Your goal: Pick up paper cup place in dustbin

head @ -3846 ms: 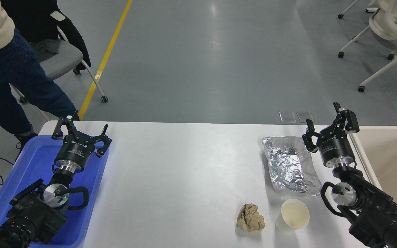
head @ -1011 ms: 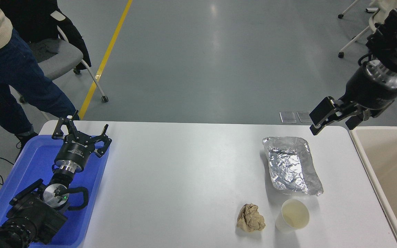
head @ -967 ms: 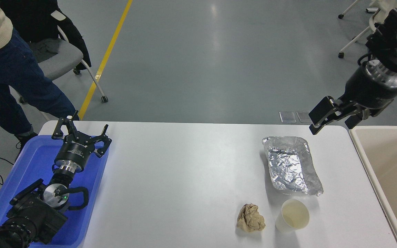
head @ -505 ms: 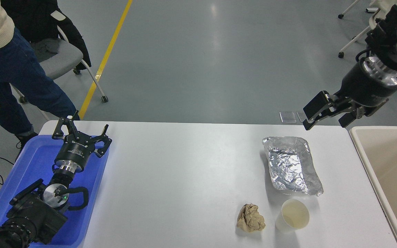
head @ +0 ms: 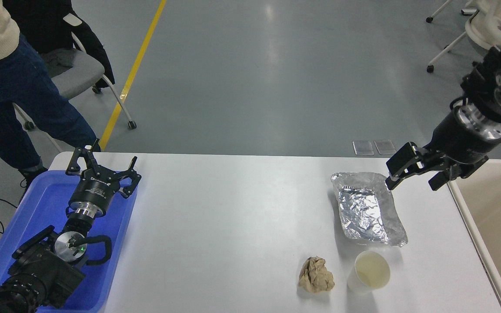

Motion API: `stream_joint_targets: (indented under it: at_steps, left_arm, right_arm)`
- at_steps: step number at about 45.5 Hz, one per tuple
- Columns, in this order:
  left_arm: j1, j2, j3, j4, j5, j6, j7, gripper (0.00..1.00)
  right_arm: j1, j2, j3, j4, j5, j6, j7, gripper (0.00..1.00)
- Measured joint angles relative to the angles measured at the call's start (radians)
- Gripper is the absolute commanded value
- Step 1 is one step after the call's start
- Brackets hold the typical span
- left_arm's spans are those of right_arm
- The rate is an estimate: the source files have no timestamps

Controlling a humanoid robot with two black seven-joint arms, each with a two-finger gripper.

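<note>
The white paper cup [head: 369, 273] stands upright near the table's front edge, right of centre, its cream inside showing. The beige dustbin [head: 472, 221] sits off the table's right edge. My right gripper [head: 411, 177] hangs open and empty above the table's far right, over the foil tray's far right corner and well behind the cup. My left gripper [head: 102, 167] is parked open over the blue tray at the lower left.
A crumpled brown paper ball [head: 316, 274] lies just left of the cup. A silver foil tray [head: 367, 208] sits right behind the cup. A blue plastic tray [head: 41, 208] is at the left edge. A person [head: 11, 65] stands beside a chair [head: 72, 74] at the far left.
My right arm has swung up from beside the foil tray, then dropped down and slightly nearer over the last half second. The cup, paper ball and left arm have not moved.
</note>
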Motion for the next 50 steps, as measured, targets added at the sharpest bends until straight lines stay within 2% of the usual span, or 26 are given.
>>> stream_joint_targets:
  at_steps: [2,19,25,28,34,45,50]
  left_arm:
    - [0.000,0.000,0.000,0.000,0.000,0.000,0.000,1.00]
    - [0.000,0.000,0.000,0.000,0.001,0.000,0.001,1.00]
    - [0.000,0.000,0.000,0.000,0.001,0.000,0.001,1.00]
    - [0.000,0.000,0.000,0.000,0.001,0.000,0.001,1.00]
    - [0.000,0.000,0.000,0.000,0.001,0.000,0.001,1.00]
    - [0.000,0.000,0.000,0.000,0.001,0.000,0.001,1.00]
    - [0.000,0.000,0.000,0.000,0.001,0.000,0.001,1.00]
  right_arm:
    - [-0.030,0.008,0.016,-0.001,0.000,0.000,-0.005,0.88]
    - [-0.208,0.033,0.080,-0.021,0.003,0.000,-0.024,0.86]
    - [-0.240,0.034,0.084,-0.024,0.008,-0.020,-0.067,0.86]
    - [-0.256,0.034,0.088,-0.025,0.014,-0.038,-0.097,0.80]
    - [-0.283,0.034,0.091,-0.026,0.047,-0.097,-0.142,0.80]
    - [-0.340,0.028,0.092,-0.027,0.090,-0.214,-0.189,0.81]
    - [-0.359,0.027,0.096,-0.027,0.097,-0.236,-0.196,0.80]
